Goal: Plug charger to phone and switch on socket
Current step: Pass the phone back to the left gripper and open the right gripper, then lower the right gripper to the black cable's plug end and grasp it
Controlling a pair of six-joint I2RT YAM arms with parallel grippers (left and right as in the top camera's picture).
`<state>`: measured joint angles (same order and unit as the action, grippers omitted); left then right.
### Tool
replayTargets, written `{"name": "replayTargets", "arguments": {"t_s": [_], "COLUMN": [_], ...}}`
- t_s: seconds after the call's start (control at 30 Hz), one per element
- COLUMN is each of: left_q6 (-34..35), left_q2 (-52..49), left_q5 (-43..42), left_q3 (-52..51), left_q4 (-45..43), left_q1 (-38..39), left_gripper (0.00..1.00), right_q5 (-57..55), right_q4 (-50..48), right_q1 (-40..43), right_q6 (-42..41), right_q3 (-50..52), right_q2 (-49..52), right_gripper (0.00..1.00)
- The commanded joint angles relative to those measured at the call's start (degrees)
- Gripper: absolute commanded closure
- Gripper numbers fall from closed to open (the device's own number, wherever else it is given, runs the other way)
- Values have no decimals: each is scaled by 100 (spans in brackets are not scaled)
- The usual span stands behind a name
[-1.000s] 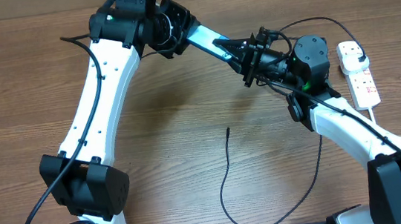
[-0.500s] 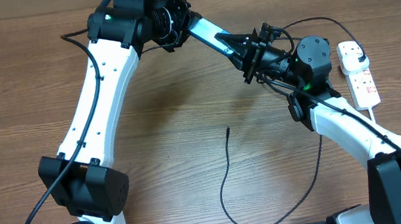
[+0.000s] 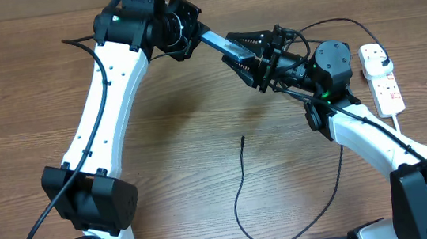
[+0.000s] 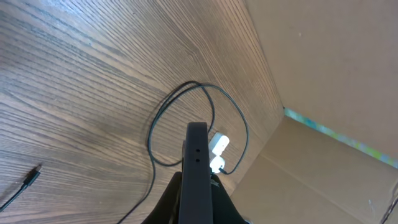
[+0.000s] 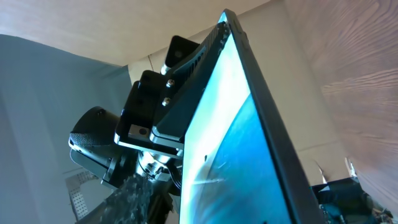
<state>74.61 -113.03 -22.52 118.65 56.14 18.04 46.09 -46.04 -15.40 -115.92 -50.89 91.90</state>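
Note:
My left gripper (image 3: 198, 35) is shut on the phone (image 3: 230, 50) and holds it in the air over the far middle of the table, turned nearly edge-on. In the left wrist view the phone's dark edge (image 4: 197, 171) stands between the jaws (image 4: 197, 202). My right gripper (image 3: 257, 59) is open, its fingers on either side of the phone's free end. The glowing blue screen (image 5: 239, 149) fills the middle of the right wrist view. The charger's connector tip (image 3: 242, 139) lies loose on the table, and its white plug (image 3: 380, 57) sits in the socket (image 3: 388, 89) at the far right.
The black cable (image 3: 242, 204) loops toward the table's front edge and back up under my right arm. A second loop (image 4: 186, 112) lies before the socket (image 4: 217, 146) in the left wrist view. A cardboard wall (image 4: 323, 74) stands behind the table.
The phone is still nearly edge-on. My right gripper's fingers have spread wider round its free end. The cable and the socket have not moved.

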Motion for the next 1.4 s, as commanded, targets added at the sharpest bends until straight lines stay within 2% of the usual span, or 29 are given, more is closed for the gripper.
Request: {"name": "replayTargets", "arguments": {"t_s": [0.0, 0.07, 0.13, 0.2, 0.3, 0.4, 0.5, 0.6, 0.7, 0.83, 0.9, 0.97, 1.07, 1.17, 1.37], "left_q6": [-138, -142, -321, -442, -846, -1547, -2588, -3508, -4070, -4232, -4229, -4229, -4229, -4234, -4234], "left_q2": [55, 55, 55, 55, 55, 55, 55, 55, 55, 55, 55, 55, 55, 55, 55], "left_q5": [22, -9, -127, -177, -669, -1534, -2533, -3338, -3668, -3661, -3637, -3536, -3536, -3460, -3381], "left_q3": [0, 0, 0, 0, 0, 0, 0, 0, 0, 0, 0, 0, 0, 0, 0], "left_q4": [-116, -184, -313, -330, -323, -330, -227, 188, 546, 621, 616, 619, 621, 619, 614], "left_q1": [0, -48, -164, -295, -813, -1309, -1766, -2092, -2317, -2402, -2402, -2402, -2402, -2402, -2402], "left_gripper": [96, 96, 96, 96, 96, 96, 96, 96, 96, 96, 96, 96, 96, 96, 96], "right_q5": [11, 13, 96, 278, 686, 1248, 1613, 1620, 1519, 1327, 1241, 1012, 94, -1119, -2000], "right_q4": [-81, -81, -83, -83, -81, -59, -61, -59, -57, 249, 774, 1794, 4391, 6511, 8843], "right_q1": [2, 2, 22, 120, 365, 601, 713, 713, 713, 713, 713, 713, 710, 710, 656], "right_q6": [-793, -793, -791, -590, -39, 680, 1370, 1593, 1596, 1757, 2020, 2533, 4100, 5217, 6741], "right_q3": [-122, -122, -120, -120, -120, -120, -120, -122, -195, -651, -1014, -1530, -2402, -2662, -2660], "right_q2": [-92, -92, -90, -92, -92, -92, -92, -92, -92, -92, -92, -92, -92, -92, -92], "right_gripper": [45, 30, 10, 0, 0, 0, 0, 0, 1, 1, 1, 1, 1, 1, 0]}}
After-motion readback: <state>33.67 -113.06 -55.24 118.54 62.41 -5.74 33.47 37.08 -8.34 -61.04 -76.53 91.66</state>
